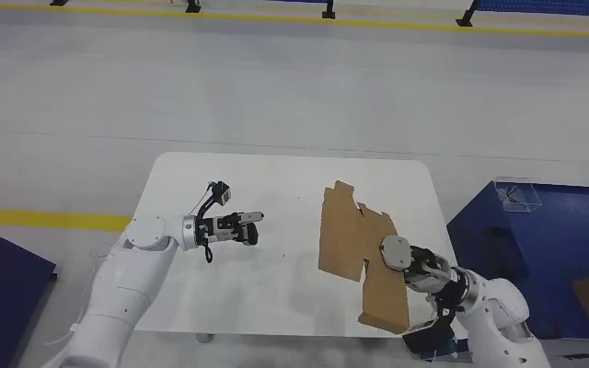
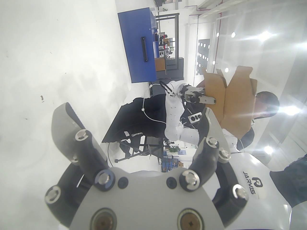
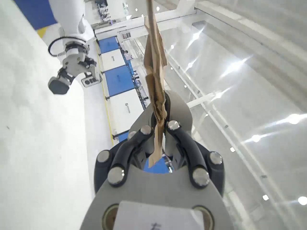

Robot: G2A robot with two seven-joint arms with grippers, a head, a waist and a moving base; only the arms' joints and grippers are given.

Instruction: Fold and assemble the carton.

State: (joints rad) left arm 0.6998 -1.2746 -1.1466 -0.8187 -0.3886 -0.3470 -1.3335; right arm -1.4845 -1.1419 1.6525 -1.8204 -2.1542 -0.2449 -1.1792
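While the white table (image 1: 276,193) lies under both arms, the flattened cardboard carton (image 1: 354,244) hangs tilted above its right side, pinched at one edge by the right claw (image 3: 159,118), and the left claw (image 2: 136,111) hovers spread and empty over the left half.

Dark print on white panel (image 3: 127,107) beyond the jaws, too small to read, label (image 3: 158,219) behind the jaws, cut off

The top camera looks down on the white rounded table (image 1: 276,175) from above. Both wrist cameras sit close over this table, facing each other; all views share the brown cardboard carton (image 1: 350,239).
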